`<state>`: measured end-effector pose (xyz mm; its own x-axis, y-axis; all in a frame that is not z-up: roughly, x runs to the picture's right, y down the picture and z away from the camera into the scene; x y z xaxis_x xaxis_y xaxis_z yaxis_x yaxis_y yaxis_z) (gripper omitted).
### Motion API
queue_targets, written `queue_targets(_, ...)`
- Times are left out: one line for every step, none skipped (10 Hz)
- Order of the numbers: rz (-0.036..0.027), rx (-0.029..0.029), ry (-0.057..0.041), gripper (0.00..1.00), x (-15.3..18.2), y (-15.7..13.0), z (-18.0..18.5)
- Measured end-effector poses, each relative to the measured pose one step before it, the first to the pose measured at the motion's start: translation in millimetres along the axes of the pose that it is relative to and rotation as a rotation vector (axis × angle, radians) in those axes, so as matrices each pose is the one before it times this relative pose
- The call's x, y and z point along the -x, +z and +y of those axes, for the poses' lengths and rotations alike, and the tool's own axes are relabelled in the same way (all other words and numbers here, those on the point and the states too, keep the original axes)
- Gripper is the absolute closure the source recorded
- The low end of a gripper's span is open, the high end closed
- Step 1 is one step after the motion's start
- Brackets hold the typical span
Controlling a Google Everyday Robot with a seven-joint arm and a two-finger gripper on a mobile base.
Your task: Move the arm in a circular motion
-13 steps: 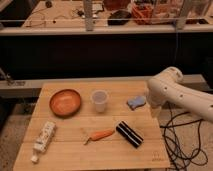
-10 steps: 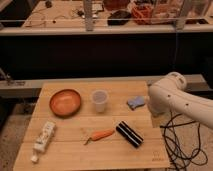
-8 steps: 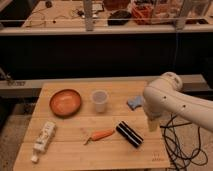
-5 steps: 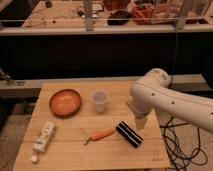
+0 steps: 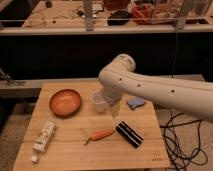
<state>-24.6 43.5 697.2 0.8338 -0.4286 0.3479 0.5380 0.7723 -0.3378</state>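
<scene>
Arm (image 5: 150,87) swung further left; end effector (image 5: 114,110) beside cup (image 5: 97,103), grip state unclear.

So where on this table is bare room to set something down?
Bare wood: the front strip below carrot and black box; between white tube and carrot. Crowded mid-table, where the gripper hangs between cup and blue cloth.

Wooden table (image 5: 75,155) on speckled floor (image 5: 11,137), dark wall (image 5: 60,55) and workbench (image 5: 57,12) behind.

Cream-white arm (image 5: 160,90) extending in from the right, bent at its rounded joint, with the gripper (image 5: 114,109) pointing straight down beneath it.
</scene>
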Motion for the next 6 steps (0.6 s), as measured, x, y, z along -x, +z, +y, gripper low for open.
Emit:
queue_targets(-0.00164,-0.00819,-0.04775,0.2,12.23,6.99,-29.2)
queue_targets(0.00601,-0.00435,-0.01737,0.2,3.98,4.96,-14.54)
queue_targets(0.01614,-0.01193,-0.00899,0.2,2.31,5.09,-15.38)
queue_targets(0.02111,-0.01227,0.0006,0.2,-2.36,6.91,-13.22)
queue_targets(0.01629,-0.00654,0.0055,0.2,-4.82,5.49,-6.54)
queue_targets(0.01444,-0.00317,0.0091,0.2,-7.5,6.58,-3.18)
